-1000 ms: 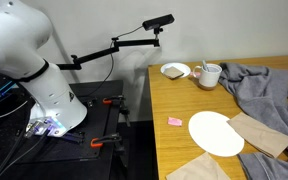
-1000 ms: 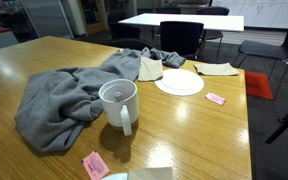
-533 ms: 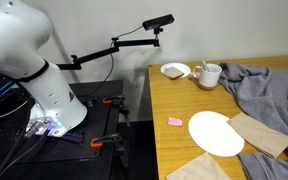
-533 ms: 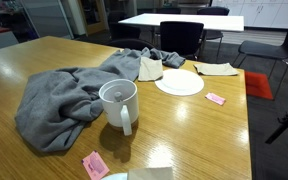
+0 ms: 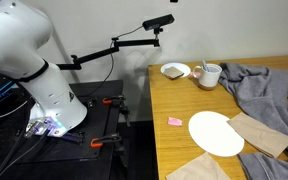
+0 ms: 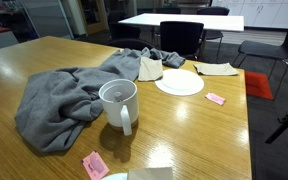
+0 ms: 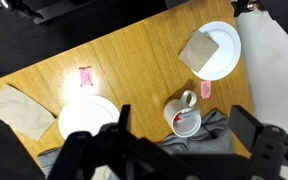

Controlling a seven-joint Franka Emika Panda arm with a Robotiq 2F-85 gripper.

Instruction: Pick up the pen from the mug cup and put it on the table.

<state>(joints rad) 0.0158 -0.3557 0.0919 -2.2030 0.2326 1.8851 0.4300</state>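
The white mug cup (image 7: 184, 122) stands on the wooden table (image 7: 134, 60), its handle toward the pink note. The red pen (image 7: 187, 114) lies inside it, leaning on the rim. My gripper (image 7: 183, 114) hangs high above the mug, open and empty; its two dark fingers frame the mug in the wrist view. The mug also shows in both exterior views (image 5: 210, 75) (image 6: 118, 100), where the gripper is out of frame. The pen is not clear in the exterior views.
A grey cloth (image 6: 64, 100) lies against the mug. Also on the table are a flat white plate (image 5: 216, 133), a shallow white bowl (image 5: 175, 71), pink notes (image 7: 85, 76) (image 7: 205, 90) and brown napkins (image 5: 261, 132). The black camera stand (image 5: 114, 45) reaches over the table's edge.
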